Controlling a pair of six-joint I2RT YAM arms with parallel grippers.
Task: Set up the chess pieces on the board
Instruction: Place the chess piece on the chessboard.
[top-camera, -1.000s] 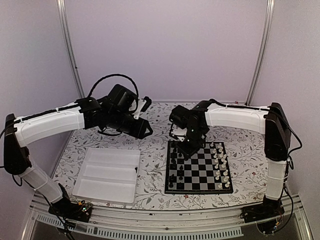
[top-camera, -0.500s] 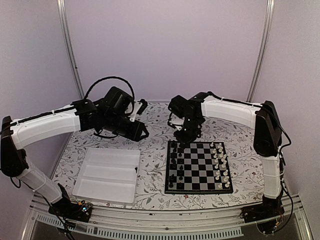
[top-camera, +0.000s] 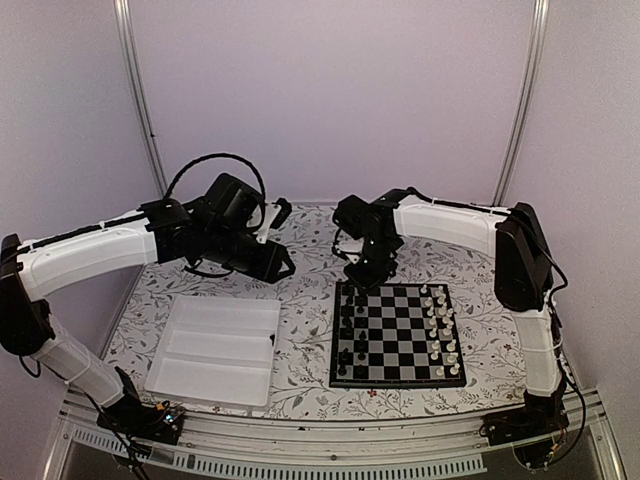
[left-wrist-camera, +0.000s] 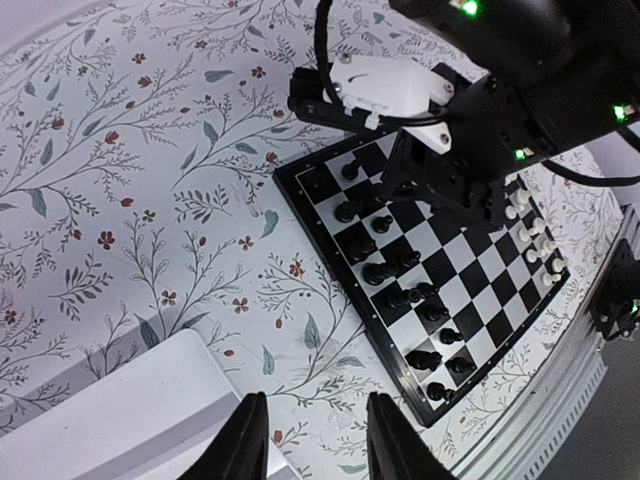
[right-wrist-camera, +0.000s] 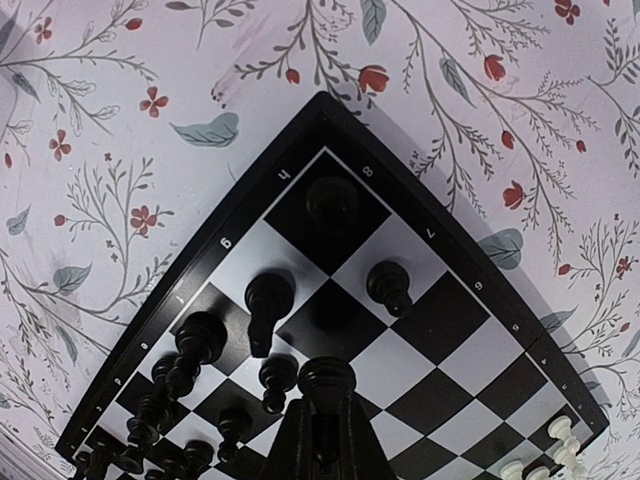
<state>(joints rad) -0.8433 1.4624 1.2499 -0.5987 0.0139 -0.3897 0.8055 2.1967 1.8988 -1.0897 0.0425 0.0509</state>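
The board (top-camera: 398, 384) lies right of centre on the flowered table. Black chess pieces (top-camera: 347, 325) stand along its left side. My right gripper (top-camera: 362, 272) hovers over the board's far left corner. In the right wrist view it (right-wrist-camera: 325, 400) is shut on a black chess piece (right-wrist-camera: 326, 378), held above the board (right-wrist-camera: 440, 320) near a corner piece (right-wrist-camera: 331, 200) and two others (right-wrist-camera: 268, 297). My left gripper (top-camera: 283, 265) hangs left of the board. In the left wrist view it (left-wrist-camera: 315, 400) is open and empty above the tablecloth, between the tray and the board (left-wrist-camera: 330, 265).
A white shallow tray (top-camera: 215, 348) sits at the front left, its corner under the left gripper (left-wrist-camera: 110, 420). White pieces (top-camera: 440, 325) line the board's right side. The right arm's wrist (left-wrist-camera: 480, 110) looms over the board's far end.
The right gripper, still shut, has moved away from me and slightly left, from over the board's squares to its far left corner. The left arm drifted a little to the left.
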